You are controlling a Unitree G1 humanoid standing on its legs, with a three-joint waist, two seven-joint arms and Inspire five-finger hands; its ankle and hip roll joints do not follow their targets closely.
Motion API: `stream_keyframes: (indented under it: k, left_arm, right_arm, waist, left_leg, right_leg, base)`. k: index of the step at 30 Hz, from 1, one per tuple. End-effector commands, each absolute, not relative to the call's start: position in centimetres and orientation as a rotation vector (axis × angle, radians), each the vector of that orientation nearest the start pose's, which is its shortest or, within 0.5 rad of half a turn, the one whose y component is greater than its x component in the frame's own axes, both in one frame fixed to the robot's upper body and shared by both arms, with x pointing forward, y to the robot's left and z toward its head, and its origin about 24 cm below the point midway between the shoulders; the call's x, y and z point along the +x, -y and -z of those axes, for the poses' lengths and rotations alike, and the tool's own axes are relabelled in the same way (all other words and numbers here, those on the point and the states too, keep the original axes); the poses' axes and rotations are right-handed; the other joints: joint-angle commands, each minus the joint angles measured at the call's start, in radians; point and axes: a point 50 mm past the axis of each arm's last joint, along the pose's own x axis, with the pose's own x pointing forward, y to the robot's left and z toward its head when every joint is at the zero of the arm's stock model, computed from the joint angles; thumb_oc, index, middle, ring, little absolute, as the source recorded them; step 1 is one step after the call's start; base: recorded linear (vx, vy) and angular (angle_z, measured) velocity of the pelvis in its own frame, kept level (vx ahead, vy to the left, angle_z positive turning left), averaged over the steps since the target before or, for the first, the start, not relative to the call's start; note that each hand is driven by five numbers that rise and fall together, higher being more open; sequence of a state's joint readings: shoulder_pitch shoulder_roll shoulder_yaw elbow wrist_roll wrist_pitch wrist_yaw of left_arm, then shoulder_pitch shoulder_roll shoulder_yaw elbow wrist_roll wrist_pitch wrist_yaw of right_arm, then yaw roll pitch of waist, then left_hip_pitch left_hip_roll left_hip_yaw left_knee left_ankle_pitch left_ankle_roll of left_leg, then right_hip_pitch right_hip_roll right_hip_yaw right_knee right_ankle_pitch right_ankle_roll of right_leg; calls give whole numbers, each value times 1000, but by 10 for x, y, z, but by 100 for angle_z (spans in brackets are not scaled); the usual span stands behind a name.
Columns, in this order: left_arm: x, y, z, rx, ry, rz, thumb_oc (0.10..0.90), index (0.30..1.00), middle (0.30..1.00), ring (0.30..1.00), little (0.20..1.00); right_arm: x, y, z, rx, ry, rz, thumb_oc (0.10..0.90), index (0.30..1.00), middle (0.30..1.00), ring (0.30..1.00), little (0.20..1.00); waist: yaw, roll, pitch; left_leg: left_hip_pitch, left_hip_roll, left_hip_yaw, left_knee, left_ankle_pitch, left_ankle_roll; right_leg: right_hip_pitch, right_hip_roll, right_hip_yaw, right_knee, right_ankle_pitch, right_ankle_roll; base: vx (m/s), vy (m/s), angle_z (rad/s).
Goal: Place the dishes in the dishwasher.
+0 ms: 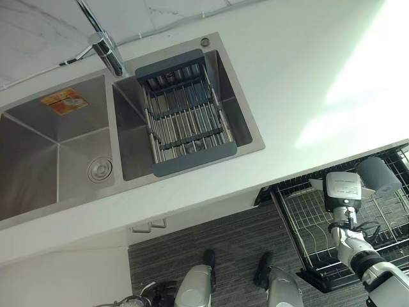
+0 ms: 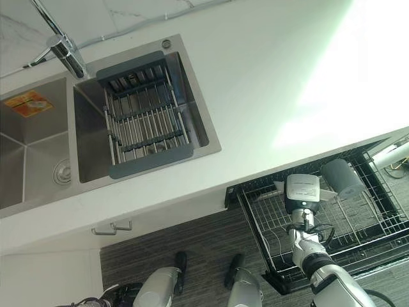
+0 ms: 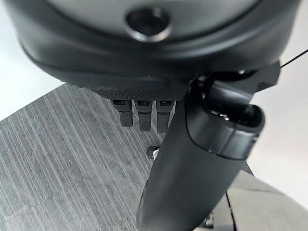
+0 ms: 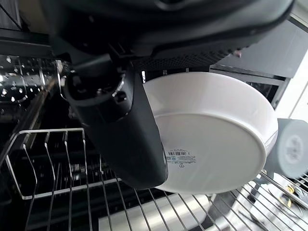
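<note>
My right hand [image 4: 126,137] is shut on a white bowl [image 4: 216,139], its thumb lying across the bowl's underside where a small label shows. The bowl hangs tilted just above the wire tines of the pulled-out dishwasher rack [image 4: 67,185], which juts from under the counter at the lower right [image 1: 300,224]. A grey cup [image 1: 378,176] stands in the rack right beside the bowl [image 4: 294,150]. My left hand [image 3: 202,168] hangs low over the dark floor, fingers relaxed and holding nothing.
A steel double sink is set in the white counter [image 1: 307,83], with a grey slatted drainer [image 1: 185,118] in its right basin and a tap [image 1: 105,51] behind. The left basin [image 1: 57,141] holds only a drain and a sticker. Dark striped floor [image 1: 217,243] lies below.
</note>
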State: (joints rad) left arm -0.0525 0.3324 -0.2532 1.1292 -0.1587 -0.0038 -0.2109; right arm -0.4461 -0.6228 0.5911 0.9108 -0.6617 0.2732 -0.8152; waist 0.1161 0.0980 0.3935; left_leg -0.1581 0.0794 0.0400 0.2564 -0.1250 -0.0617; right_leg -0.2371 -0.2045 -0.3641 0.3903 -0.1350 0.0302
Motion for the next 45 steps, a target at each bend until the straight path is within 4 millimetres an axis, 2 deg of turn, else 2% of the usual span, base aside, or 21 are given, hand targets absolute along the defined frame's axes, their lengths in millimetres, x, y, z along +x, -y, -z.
stream_keyframes:
  k: [1,6,11,12,13,16,21,27,28,40,41,42,43,45]
  left_arm:
    - [149,-253,131,146,-1016,119,800,900,900,900,900]
    - [155,-241,132,37,-968,74,800,900,900,900,900]
    - [153,-231,135,0,-956,85,800,900,900,900,900]
    - [153,-230,135,-2,-955,86,800,900,900,900,900]
    - [152,-229,136,-9,-954,88,800,900,900,900,900]
    - [154,-221,136,-44,-939,96,800,900,900,900,900]
    - [155,-208,137,-80,-921,125,800,900,900,900,900]
    - [160,-200,136,-105,-902,140,800,900,900,900,900]
    - [162,-198,135,-113,-895,149,800,900,900,900,900]
    - [176,-192,128,-129,-859,191,800,900,900,900,900]
    - [177,-192,127,-134,-859,192,800,900,900,900,900]
    - [178,-192,127,-135,-858,195,800,900,900,900,900]
    - [179,-192,126,-136,-856,197,800,900,900,900,900]
    - [180,-191,126,-138,-856,198,800,900,900,900,900]
  right_arm:
    - [309,303,-65,-1743,112,752,400,300,300,300,300]
    - [293,323,-64,-1437,23,1103,400,300,300,300,300]
    - [287,335,-74,-1273,43,1295,400,300,300,300,300]
    - [287,336,-75,-1258,45,1310,400,300,300,300,300]
    - [285,335,-74,-1232,55,1340,400,300,300,300,300]
    - [281,333,-73,-1138,84,1409,400,300,300,300,300]
    - [281,323,-66,-1165,119,1363,400,300,300,300,300]
    - [287,319,-65,-1201,117,1311,400,300,300,300,300]
    - [292,317,-70,-1222,147,1293,400,300,300,300,300]
    - [320,306,-111,-1217,348,1235,400,300,300,300,300]
    - [323,305,-114,-1183,359,1205,438,356,356,356,356]
    - [325,304,-116,-1178,362,1191,571,556,556,556,556]
    - [327,302,-117,-1147,367,1176,800,900,900,900,900]
    - [333,299,-117,-998,350,1094,800,900,900,900,900]
  waist:
    - [-4,-31,-17]
    - [-19,-16,37]
    - [-30,-6,60]
    - [-31,-6,61]
    - [-33,-4,66]
    - [-52,5,78]
    - [-73,29,92]
    - [-75,44,101]
    - [-73,51,104]
    - [-60,64,112]
    - [-60,66,114]
    - [-58,67,115]
    - [-57,69,117]
    - [-56,68,116]
  left_leg:
    - [-69,-59,2,44,-46,71]
    - [-92,-68,20,44,-33,81]
    - [-129,-81,33,82,-44,86]
    - [-132,-81,34,84,-45,87]
    - [-130,-83,33,105,-74,83]
    - [-163,-91,43,135,-83,87]
    - [-185,-106,51,149,-83,90]
    - [-215,-112,57,154,-74,90]
    - [-228,-114,59,155,-70,90]
    - [-285,-112,67,165,-55,89]
    - [-289,-113,66,166,-53,88]
    - [-290,-115,65,164,-52,88]
    - [-291,-115,65,161,-49,87]
    - [-293,-116,63,157,-46,86]
  right_leg:
    - [101,27,88,-90,-29,65]
    - [50,20,94,-54,-30,42]
    - [-10,7,114,15,-51,27]
    - [-15,6,115,19,-53,26]
    - [-19,4,128,45,-79,32]
    - [-67,-1,147,82,-90,28]
    - [-109,-4,173,105,-98,23]
    - [-153,-10,182,126,-100,21]
    - [-171,-13,181,138,-103,20]
    - [-240,-18,176,174,-105,20]
    - [-245,-17,176,178,-105,21]
    - [-247,-16,177,178,-105,20]
    - [-248,-15,177,176,-104,19]
    - [-251,-13,176,174,-104,19]
  base:
    - [-106,14,1]
    - [-83,44,-1]
    - [-26,68,-1]
    - [46,46,-4]
    - [36,72,-8]
    - [-9,111,-14]
    - [-10,124,-8]
    - [-31,65,-9]
    - [-38,48,-1]
    - [-31,12,2]
    - [0,0,0]
    - [0,0,0]
    - [0,0,0]
    - [0,0,0]
